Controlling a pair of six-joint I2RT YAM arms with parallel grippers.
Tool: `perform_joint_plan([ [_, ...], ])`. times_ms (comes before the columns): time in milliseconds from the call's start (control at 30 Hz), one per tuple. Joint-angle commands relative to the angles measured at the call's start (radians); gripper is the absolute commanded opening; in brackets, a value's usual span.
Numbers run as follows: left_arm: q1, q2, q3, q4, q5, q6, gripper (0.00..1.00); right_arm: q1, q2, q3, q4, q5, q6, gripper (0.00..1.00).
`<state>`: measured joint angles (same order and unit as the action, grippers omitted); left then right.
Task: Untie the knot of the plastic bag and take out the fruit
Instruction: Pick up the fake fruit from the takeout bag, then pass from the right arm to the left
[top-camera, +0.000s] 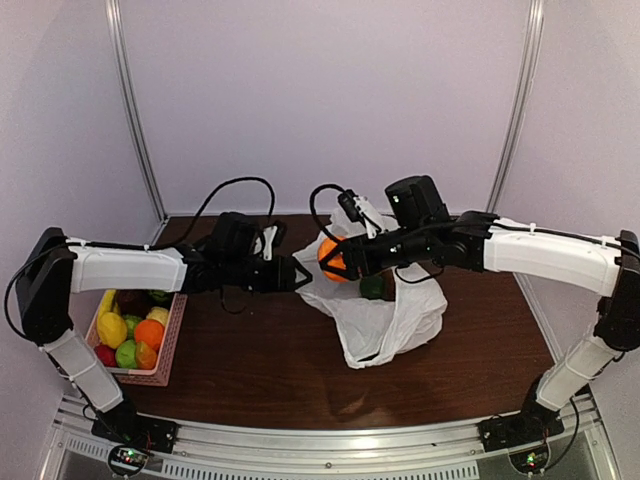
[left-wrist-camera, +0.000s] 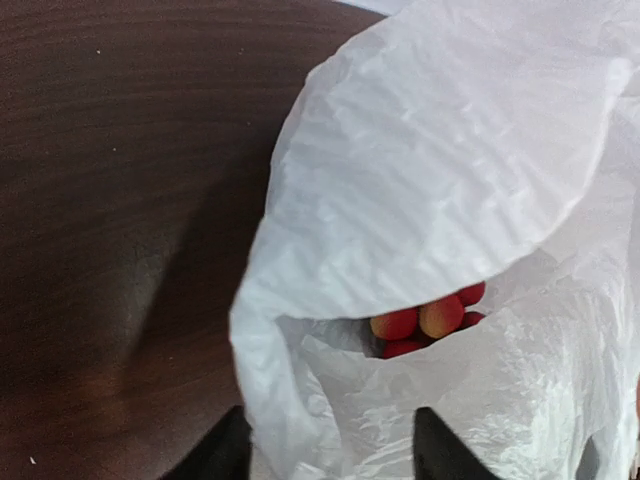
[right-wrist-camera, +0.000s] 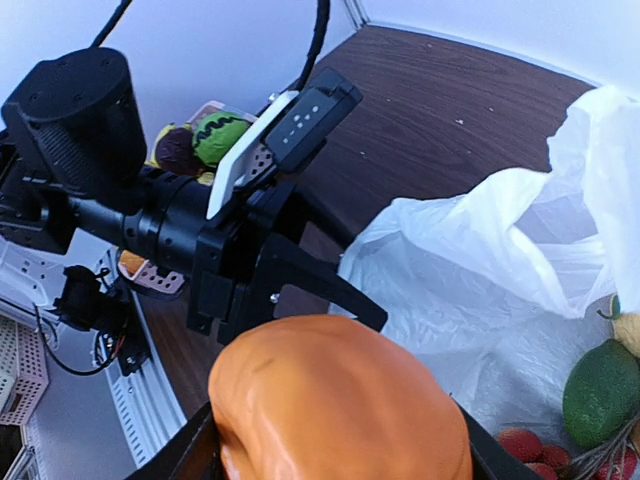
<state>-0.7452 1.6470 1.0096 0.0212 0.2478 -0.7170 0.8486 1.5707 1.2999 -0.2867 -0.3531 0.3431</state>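
Observation:
The white plastic bag (top-camera: 385, 315) lies open on the brown table; no knot shows. My right gripper (top-camera: 335, 258) is shut on an orange fruit (right-wrist-camera: 340, 410) and holds it above the bag's left rim. My left gripper (top-camera: 303, 275) is open at the bag's left edge, and the bag's rim (left-wrist-camera: 330, 400) lies between its spread fingers (left-wrist-camera: 215, 455). Red and yellow lychee-like fruits (left-wrist-camera: 430, 320) show inside the bag's mouth. A green fruit (right-wrist-camera: 600, 390) and red lychees (right-wrist-camera: 525, 445) also lie in the bag. The left gripper (right-wrist-camera: 335, 270) shows in the right wrist view, beside the orange fruit.
A pink basket (top-camera: 172, 345) with several fruits stands at the left, under the left arm. Black cables (top-camera: 235, 190) loop behind both wrists. White walls close in the back and sides. A metal rail (top-camera: 330, 450) runs along the near edge.

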Motion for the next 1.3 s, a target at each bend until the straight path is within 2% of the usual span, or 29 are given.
perform_joint_plan([
  [0, 0.000, -0.130, -0.008, -0.005, -0.078, 0.054, 0.77, 0.021, -0.093, -0.063, 0.115, -0.102, -0.005, 0.48],
  [67, 0.000, -0.209, -0.031, -0.008, -0.099, 0.069, 0.83, 0.023, -0.126, -0.094, 0.153, -0.123, -0.002, 0.49],
  [200, -0.027, -0.357, -0.084, 0.024, -0.088, 0.169, 0.87, 0.023, -0.160, -0.146, 0.236, -0.194, 0.040, 0.49],
  [367, -0.133, -0.507, -0.137, 0.069, -0.093, 0.385, 0.90, 0.027, -0.182, -0.182, 0.306, -0.267, 0.092, 0.49],
  [467, -0.214, -0.553, -0.154, 0.099, -0.105, 0.523, 0.97, 0.027, -0.201, -0.184, 0.325, -0.302, 0.126, 0.49],
  [600, -0.332, -0.563, -0.150, 0.144, -0.135, 0.684, 0.98, 0.027, -0.212, -0.184, 0.346, -0.345, 0.195, 0.50],
  [733, -0.381, -0.537, -0.140, 0.179, -0.194, 0.788, 0.98, 0.034, -0.227, -0.214, 0.426, -0.403, 0.273, 0.50],
  [833, -0.407, -0.509, -0.118, 0.182, -0.249, 0.843, 0.98, 0.044, -0.239, -0.220, 0.427, -0.420, 0.282, 0.50],
  [1000, -0.434, -0.478, -0.102, 0.223, -0.333, 0.870, 0.98, 0.057, -0.242, -0.221, 0.411, -0.434, 0.283, 0.50],
  [1267, -0.459, -0.470, -0.103, 0.255, -0.325, 0.873, 0.98, 0.080, -0.219, -0.216, 0.416, -0.435, 0.296, 0.50],
])
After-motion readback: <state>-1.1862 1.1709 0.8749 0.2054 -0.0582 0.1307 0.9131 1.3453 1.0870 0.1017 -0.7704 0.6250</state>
